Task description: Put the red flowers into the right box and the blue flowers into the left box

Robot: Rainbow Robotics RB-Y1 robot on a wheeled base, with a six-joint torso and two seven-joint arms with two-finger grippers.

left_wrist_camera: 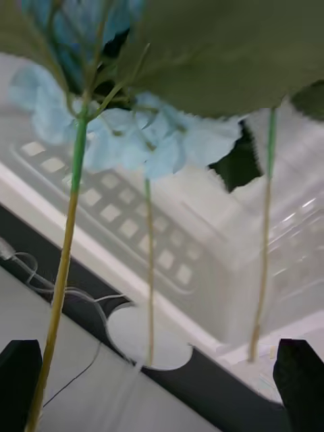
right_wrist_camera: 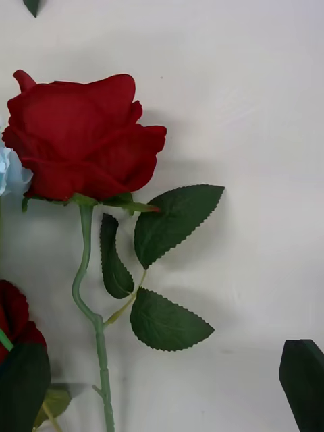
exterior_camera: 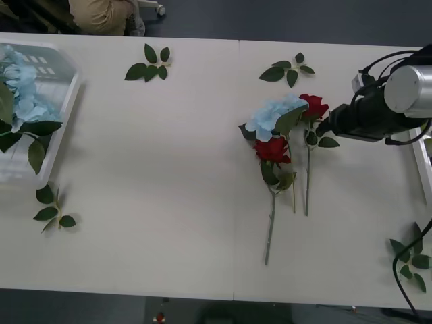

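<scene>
Tabletop (exterior_camera: 169, 169): left box (exterior_camera: 64, 121) at left edge, right box (exterior_camera: 424, 172) at right edge, 2 roses (exterior_camera: 273, 150) & blue flower (exterior_camera: 270, 115) right of centre, leaf sprigs (exterior_camera: 150, 64) near edges.

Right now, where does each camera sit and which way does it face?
Front: above the arms, facing down at the table; right arm shows at right.
Right wrist: close over a red rose; both right tool fingertips show.
Left wrist: at blue flowers and the left box; left tool open.
Shared: front and right wrist show that rose.
</scene>
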